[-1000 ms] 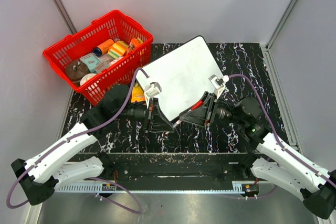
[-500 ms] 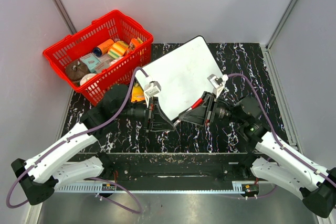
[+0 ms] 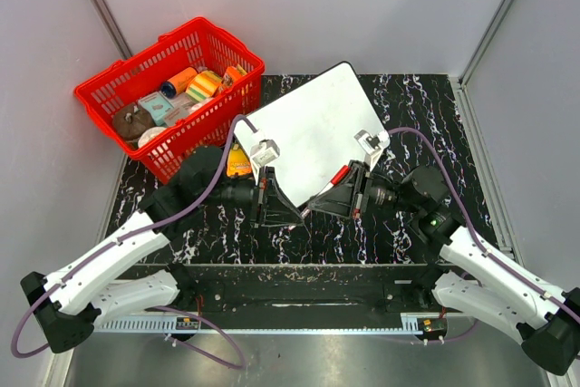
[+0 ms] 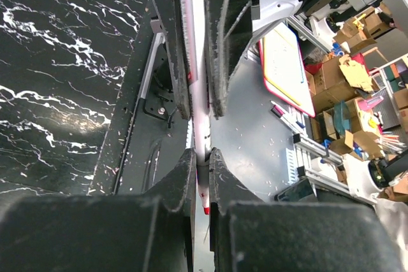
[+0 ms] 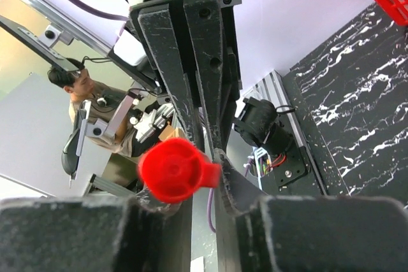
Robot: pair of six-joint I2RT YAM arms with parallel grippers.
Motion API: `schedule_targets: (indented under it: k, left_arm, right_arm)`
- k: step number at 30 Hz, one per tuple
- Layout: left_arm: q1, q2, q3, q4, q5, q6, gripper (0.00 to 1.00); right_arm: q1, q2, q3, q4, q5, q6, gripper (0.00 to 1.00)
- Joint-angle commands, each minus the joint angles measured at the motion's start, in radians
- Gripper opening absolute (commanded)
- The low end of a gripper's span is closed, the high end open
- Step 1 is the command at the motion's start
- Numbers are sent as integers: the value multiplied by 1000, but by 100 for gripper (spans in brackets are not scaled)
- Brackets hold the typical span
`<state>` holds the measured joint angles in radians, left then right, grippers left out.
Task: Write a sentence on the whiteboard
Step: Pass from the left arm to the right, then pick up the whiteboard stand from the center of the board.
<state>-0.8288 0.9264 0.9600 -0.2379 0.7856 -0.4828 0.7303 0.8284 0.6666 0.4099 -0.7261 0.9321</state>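
Two hands meet over the front of the tabletop point(image 3: 426, 106), and a pen point(image 3: 337, 176) bridges them. The left hand point(image 3: 292, 217) reaches in from the left and the right hand point(image 3: 319, 203) from the right, their tips just beside each other at the near edge of the whiteboard point(image 3: 317, 120).

In the left wrist view the pen runs straight up the middle. Its red nib point(image 4: 205, 209) sits low between the left fingers point(image 4: 182, 183), which are closed tight on the barrel. Further up, the right fingers point(image 4: 167, 42) press the same barrel from both sides, so each hand is clamped on the pen.

In the right wrist view the red cap point(image 5: 172, 170) shows blurred and close to the lens, between that hand's own fingers, with the left hand's black fingers closed together just beyond it.

The whiteboard lies flat on the tabletop, turned at an angle, just behind the two hands. One rounded corner points to the far wall, and the face that shows is white. Its left edge lies near a red basket point(image 3: 136, 54) filled with packets at the left rear. A small orange item point(image 3: 237, 162) lies between basket and board, partly hidden by the left arm.
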Motion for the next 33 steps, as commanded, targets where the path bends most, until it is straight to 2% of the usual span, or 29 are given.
schedule_targets:
  k: [1,3,7,8,9,10,12,13,14,19,23,28,33]
  left_arm:
    - [-9,5,-3,60,-2,-4,0]
    - [-12,8,-4,60,0,-5,0]
    - [-13,2,-6,60,-8,-5,0]
    - [-12,-6,-9,57,-12,-4,4]
    - [-13,-11,-7,45,-22,1,13]
    - [-13,-18,-7,37,-52,9,34]
    - [-12,-49,-9,2,-103,19,55]
    - [-12,-64,-9,-6,-165,23,82]
    - [-12,-96,-20,-20,-196,24,98]
    - [-9,-201,-66,-26,-357,-28,99]
    - [-1,-259,-118,-35,-375,-71,99]
    - [5,-294,-220,-21,-387,-128,99]
    - [19,-346,-319,-4,-476,-221,99]
  right_arm:
    - [4,-3,28,-23,-21,-21,13]
    - [4,0,27,-14,-22,-15,0]
    - [3,-17,10,-14,10,-10,0]
    - [3,-23,5,-22,22,-13,0]
    - [4,-34,4,-45,49,-21,0]
    - [4,-55,2,-60,63,-39,0]
    - [4,-74,4,-124,108,-64,0]
    - [3,-95,7,-155,128,-88,0]
    - [4,-103,13,-187,149,-101,0]
    - [4,-172,24,-397,319,-174,0]
    - [4,-218,36,-537,442,-187,0]
    - [3,-284,7,-608,517,-164,0]
    - [4,-249,13,-640,560,-182,0]
